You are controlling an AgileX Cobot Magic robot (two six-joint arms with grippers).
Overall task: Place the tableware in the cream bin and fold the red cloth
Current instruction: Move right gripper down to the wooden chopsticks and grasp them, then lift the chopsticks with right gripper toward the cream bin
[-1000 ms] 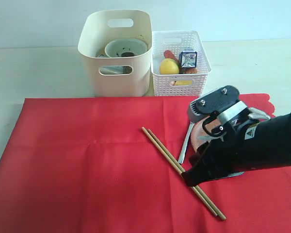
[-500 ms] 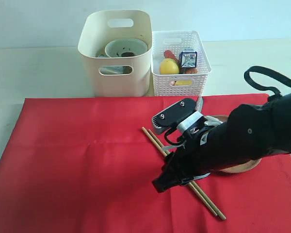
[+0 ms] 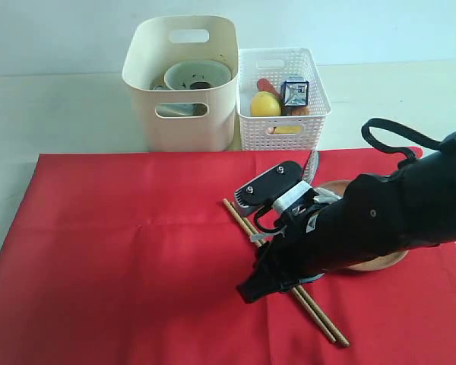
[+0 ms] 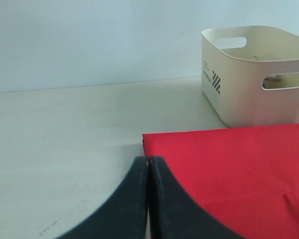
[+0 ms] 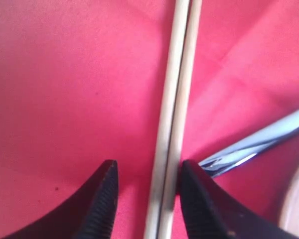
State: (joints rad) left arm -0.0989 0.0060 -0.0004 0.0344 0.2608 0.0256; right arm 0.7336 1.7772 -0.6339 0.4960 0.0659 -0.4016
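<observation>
Two wooden chopsticks [image 3: 239,217] lie side by side on the red cloth [image 3: 121,243]. My right gripper [image 3: 254,287] is low over their middle and open. In the right wrist view the chopsticks [image 5: 174,99] run between the fingers of the right gripper [image 5: 148,167]; one finger touches them, the other stands apart. The silver knife [image 5: 259,144] lies just beyond that finger. The reddish-brown plate [image 3: 380,262] is mostly hidden under the arm. The speckled bowl [image 3: 196,74] sits in the cream bin [image 3: 182,133]. My left gripper [image 4: 148,164] is shut and empty high above the table.
The white perforated basket [image 3: 283,133] stands right of the cream bin and holds a lemon [image 3: 264,104] and a milk carton [image 3: 294,92]. The knife's far end [image 3: 312,163] shows beside the arm. The pale tabletop [image 3: 61,114] borders the cloth.
My right arm has swung left from above the plate to the chopsticks and come down over them. The chopsticks' near end has shifted slightly. The left gripper's view gives no earlier frame.
</observation>
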